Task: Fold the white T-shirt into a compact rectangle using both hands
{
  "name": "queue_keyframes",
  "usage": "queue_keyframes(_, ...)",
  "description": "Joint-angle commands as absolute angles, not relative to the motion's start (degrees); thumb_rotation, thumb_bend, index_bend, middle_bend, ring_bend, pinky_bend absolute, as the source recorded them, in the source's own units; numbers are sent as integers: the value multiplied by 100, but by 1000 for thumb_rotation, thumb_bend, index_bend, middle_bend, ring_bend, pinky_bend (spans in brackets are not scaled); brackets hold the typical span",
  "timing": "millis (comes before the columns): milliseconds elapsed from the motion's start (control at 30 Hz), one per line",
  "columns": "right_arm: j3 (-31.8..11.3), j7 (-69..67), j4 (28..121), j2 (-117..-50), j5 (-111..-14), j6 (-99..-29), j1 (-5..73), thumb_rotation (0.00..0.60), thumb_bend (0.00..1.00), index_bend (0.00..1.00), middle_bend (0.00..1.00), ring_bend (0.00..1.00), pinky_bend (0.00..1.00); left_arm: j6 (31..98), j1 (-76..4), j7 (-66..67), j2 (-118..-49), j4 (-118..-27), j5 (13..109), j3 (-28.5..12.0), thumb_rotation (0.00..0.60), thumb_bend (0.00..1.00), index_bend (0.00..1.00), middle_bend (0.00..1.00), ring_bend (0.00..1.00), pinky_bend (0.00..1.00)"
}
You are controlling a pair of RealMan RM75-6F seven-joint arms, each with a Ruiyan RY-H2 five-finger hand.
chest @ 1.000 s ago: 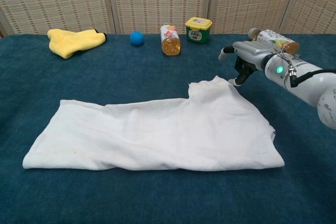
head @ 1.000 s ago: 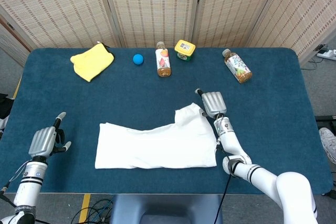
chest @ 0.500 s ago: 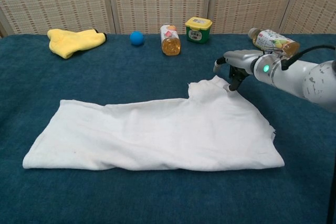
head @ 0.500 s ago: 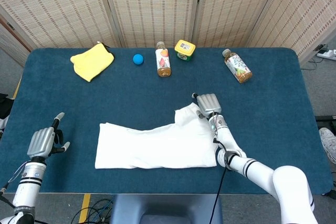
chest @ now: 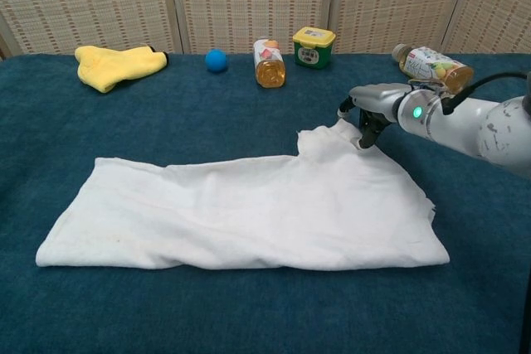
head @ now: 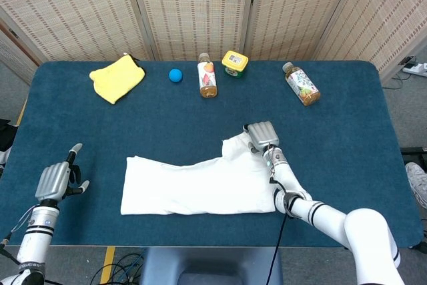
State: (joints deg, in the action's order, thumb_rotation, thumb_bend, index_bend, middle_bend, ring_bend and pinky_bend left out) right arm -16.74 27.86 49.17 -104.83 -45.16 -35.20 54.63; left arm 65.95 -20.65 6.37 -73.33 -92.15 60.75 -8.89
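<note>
At the lower middle of the head view, the white T-shirt (head: 200, 185) lies folded in half on the blue desk (head: 360, 131), its front edge near the desk's near rim. The right robot hand (head: 261, 135) rests on the shirt's raised upper-right corner; whether it grips the cloth I cannot tell. The left robot hand (head: 56, 179) hovers released at lower left, well apart. Woven screens (head: 200, 5) stand behind the desk.

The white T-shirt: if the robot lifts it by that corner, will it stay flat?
Probably not. The white T-shirt lies wrinkled, so it would likely droop. Its far corner is already rumpled by the right hand, suggesting it bunches easily.
</note>
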Motion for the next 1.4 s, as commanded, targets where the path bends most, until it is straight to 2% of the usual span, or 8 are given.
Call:
queue_keyframes(33, -1632, 2695, 4943, -10474, -4594, -3581, 5440, 600, 444, 367, 894, 960, 1000, 6593, -2066, 638, -7337, -9217, 6077, -891, 600, 315, 0, 720, 645, 914)
queue_keyframes(233, -1600, 2434, 4992, -10456, -4795, -3731, 5384, 600, 450, 402, 900, 960, 1000, 6565, -2073, 654, -7357, -9205, 6069, -886, 600, 315, 0, 721, 645, 914)
queue_keyframes(433, -1471, 1914, 5267, -10352, -5437, -4205, 5146, 600, 477, 443, 908, 960, 1000, 6573, -2069, 659, -7340, -9228, 6071, -896, 600, 315, 0, 720, 644, 914)
queue_keyframes(867, -695, 620, 5589, -10077, -7297, -5396, 4468, 600, 483, 473, 915, 960, 1000, 6547, -2080, 662, -7313, -9284, 6093, -897, 600, 314, 0, 721, 643, 914)
queue_keyframes(1400, -90, 414, 5664, -9745, -8418, -6145, 4044, 600, 494, 474, 916, 960, 1000, 6511, -2098, 682, -7282, -9337, 6091, -888, 600, 315, 0, 719, 643, 914)
